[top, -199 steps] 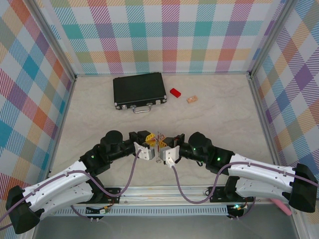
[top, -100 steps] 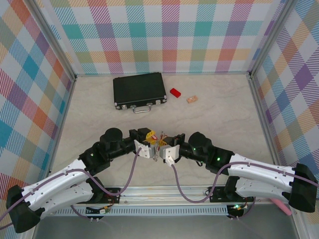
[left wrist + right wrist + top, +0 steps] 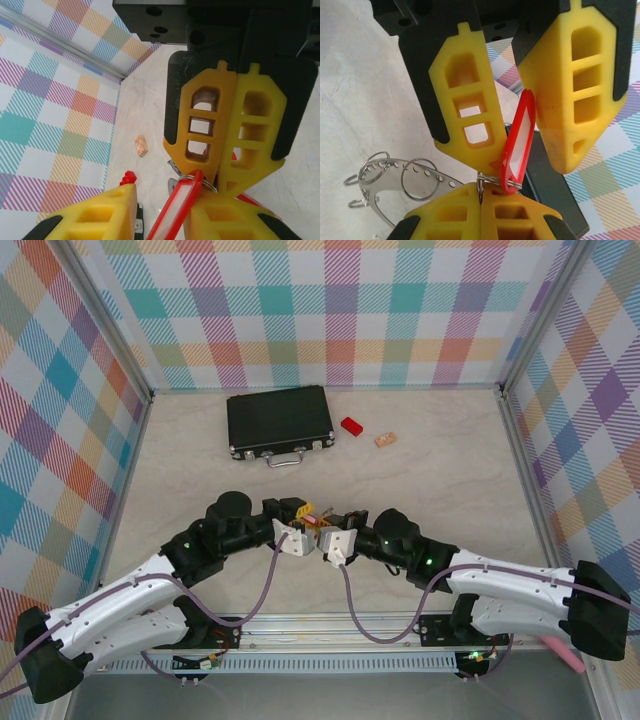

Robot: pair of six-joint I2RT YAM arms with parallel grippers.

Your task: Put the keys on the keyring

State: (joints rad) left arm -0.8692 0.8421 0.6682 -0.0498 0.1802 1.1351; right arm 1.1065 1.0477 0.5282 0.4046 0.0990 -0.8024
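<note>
Both wrists have crept a little farther from the bases than a second ago and now meet tip to tip over the middle of the table, the arms bent inward from either side. The right gripper is clenched on thin metal at the foot of the key, and the keyring seems to hang from that pinch, while the left gripper is partly open around the key's red head. This looks like the threading step, so the next move probably calls for a careful turn of the key's small loop onto the ring. Far behind lies a black case.
</note>
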